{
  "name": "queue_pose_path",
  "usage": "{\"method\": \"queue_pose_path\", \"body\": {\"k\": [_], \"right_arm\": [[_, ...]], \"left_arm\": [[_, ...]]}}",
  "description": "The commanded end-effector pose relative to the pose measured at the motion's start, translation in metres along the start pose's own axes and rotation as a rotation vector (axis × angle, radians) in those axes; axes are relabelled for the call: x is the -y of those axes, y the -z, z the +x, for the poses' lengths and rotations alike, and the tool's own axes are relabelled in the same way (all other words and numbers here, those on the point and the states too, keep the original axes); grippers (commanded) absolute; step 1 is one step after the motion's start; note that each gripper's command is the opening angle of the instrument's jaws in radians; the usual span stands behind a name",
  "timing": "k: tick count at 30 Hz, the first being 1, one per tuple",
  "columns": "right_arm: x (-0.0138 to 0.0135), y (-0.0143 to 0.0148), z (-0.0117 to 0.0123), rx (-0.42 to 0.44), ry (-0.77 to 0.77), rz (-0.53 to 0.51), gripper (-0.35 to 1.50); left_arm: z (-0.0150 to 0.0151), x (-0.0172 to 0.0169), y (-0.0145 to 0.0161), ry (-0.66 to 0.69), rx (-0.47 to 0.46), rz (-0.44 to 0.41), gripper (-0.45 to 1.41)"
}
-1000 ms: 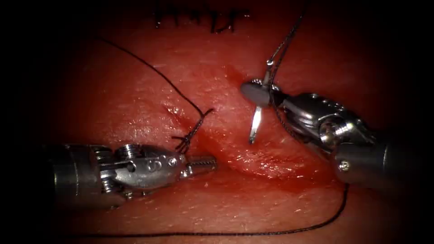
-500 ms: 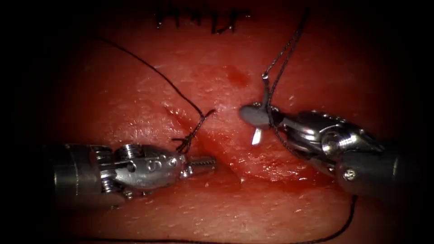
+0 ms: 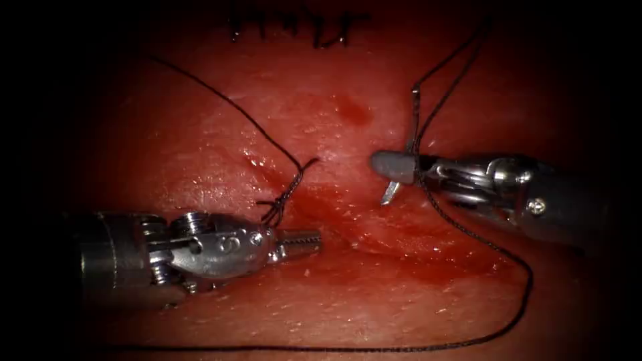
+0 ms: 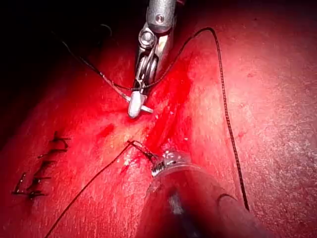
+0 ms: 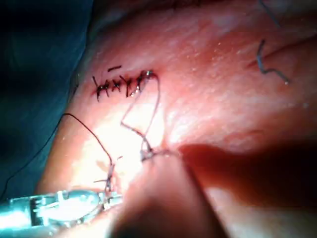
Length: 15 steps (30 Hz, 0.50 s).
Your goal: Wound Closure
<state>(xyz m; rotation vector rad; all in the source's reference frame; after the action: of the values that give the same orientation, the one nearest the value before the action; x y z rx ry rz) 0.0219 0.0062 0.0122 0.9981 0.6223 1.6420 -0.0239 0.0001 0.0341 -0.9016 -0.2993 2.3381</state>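
In the endoscope view the right tool (image 3: pixel 386 164) comes in level from the right, jaws shut on the curved needle (image 3: pixel 389 192) near the middle of its curve. The needle stands nearly upright, right of the cut (image 3: pixel 328 214), its tip just over the tissue (image 3: pixel 200 134) and not in it. Thread (image 3: pixel 468 230) runs from the needle's upper end, loops down across the front of the right tool's jaws and trails along the bottom. A knot (image 3: pixel 284 197) sits on the cut. Just below it the left tool (image 3: pixel 299 240) lies with jaws shut and nothing in them. The left wrist view shows the right tool (image 4: pixel 134 108) over the cut.
A row of finished dark stitches (image 3: pixel 294 27) lies at the far end of the tissue, and the right wrist view shows that row of stitches (image 5: pixel 121 85) too. A long thread tail (image 3: pixel 221 97) runs from the knot up to the left. Red fluid wets the cut.
The right tool has moved right and levelled out, taking the needle with it and turning it a little less upright. Its thread loop has swung down to the lower right. The left tool has stayed still.
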Motion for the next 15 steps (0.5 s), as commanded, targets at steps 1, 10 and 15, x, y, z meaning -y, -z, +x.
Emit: {"method": "queue_pose_path", "body": {"k": [1, 10, 15], "right_arm": [[0.0001, -0.0008, -0.0008, 0.013, 0.0, 0.005, -0.35], [0.002, -0.0007, -0.0022, 0.039, -0.009, 0.028, -0.35], [0.0022, -0.0006, -0.0024, 0.041, -0.008, 0.033, -0.35]], "left_arm": [[-0.0001, -0.0002, -0.0008, -0.001, 0.0, -0.002, -0.13], [0.0, -0.0002, -0.0008, -0.001, 0.0, -0.002, -0.13], [0.0, -0.0002, -0.0008, 0.0, 0.0, -0.002, -0.13]]}}
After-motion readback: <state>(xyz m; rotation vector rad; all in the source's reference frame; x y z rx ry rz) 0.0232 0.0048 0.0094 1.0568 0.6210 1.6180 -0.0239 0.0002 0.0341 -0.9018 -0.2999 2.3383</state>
